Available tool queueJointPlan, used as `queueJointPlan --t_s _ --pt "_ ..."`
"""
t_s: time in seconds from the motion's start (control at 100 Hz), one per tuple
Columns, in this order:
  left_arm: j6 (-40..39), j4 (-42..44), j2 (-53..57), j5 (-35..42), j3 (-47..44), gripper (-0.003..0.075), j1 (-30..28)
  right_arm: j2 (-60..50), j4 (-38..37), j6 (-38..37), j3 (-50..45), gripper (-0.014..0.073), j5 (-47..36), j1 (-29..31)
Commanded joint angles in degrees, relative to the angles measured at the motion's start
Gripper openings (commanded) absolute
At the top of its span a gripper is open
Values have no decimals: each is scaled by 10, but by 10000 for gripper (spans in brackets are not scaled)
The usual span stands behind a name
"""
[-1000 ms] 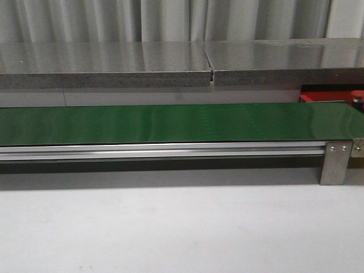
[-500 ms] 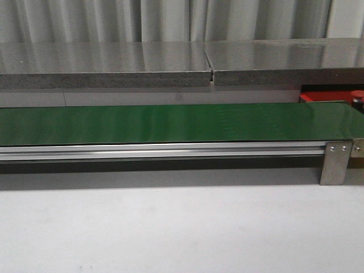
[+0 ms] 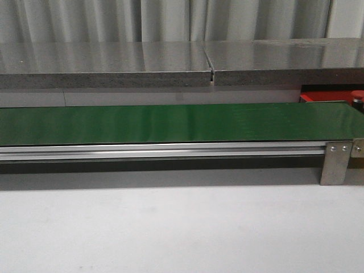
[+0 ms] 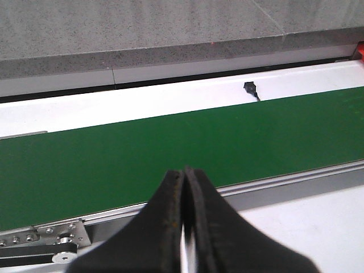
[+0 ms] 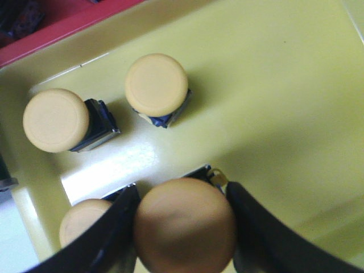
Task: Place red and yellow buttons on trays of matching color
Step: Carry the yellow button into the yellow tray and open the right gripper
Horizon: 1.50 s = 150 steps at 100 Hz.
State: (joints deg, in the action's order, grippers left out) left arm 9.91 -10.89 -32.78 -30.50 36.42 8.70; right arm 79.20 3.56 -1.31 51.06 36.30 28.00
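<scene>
Right gripper clamped on a smooth domed yellow button just above the glossy yellow tray, three matching round-capped buttons resting there. Left gripper pressed shut, bare, over the matte green belt. Red tray edge and red button glimpsed beyond the belt's right end.

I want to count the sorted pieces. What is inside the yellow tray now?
In the yellow tray, three yellow buttons stand free; the right gripper holds a fourth. The gripper covers what lies below it.

Across the 3 front views, nothing on the green belt has changed.
</scene>
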Motion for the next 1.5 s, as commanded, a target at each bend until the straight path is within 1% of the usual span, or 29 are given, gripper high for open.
queueJointPlan --t_s 0.0,0.32,0.39,0.46,0.51,0.56,0.58,0.63,0.7,0.75,1.07,1.32,1.39,1.44,1.49 --pt "-4 -8 0 42 16 -19 4 1 -1 -2 9 -66 -45 3" --pt "-4 -8 0 42 16 -19 4 76 -1 -2 9 -64 -74 3" --pt "-4 -8 0 42 16 -19 4 84 -1 -2 9 -46 -76 3" --pt "-4 -8 0 42 16 -19 4 87 -1 -2 9 33 -79 3" --pt "-4 -8 0 42 16 -19 4 87 -1 -2 10 121 -82 3" --pt "-4 -8 0 42 16 -19 4 87 -1 -2 10 237 -84 3" --pt "-4 -8 0 42 16 -19 4 87 -1 -2 10 266 -84 3" --pt "-4 -8 0 42 16 -19 4 87 -1 -2 10 370 -84 3" --pt "-4 -8 0 42 16 -19 4 87 -1 -2 10 458 -84 3" --pt "-4 -8 0 42 16 -19 4 87 -1 -2 10 481 -85 3" --pt "-4 -8 0 42 16 -19 4 73 -1 -2 11 476 -100 3" --pt "-4 -8 0 42 16 -19 4 -5 -28 -1 11 470 -104 -10" --pt "-4 -8 0 42 16 -19 4 -28 -29 8 11 426 -102 -24" --pt "-4 -8 0 42 16 -19 4 -44 -29 18 11 374 -97 -38" --pt "-4 -8 0 42 16 -19 4 -58 -29 23 11 300 -91 -54"
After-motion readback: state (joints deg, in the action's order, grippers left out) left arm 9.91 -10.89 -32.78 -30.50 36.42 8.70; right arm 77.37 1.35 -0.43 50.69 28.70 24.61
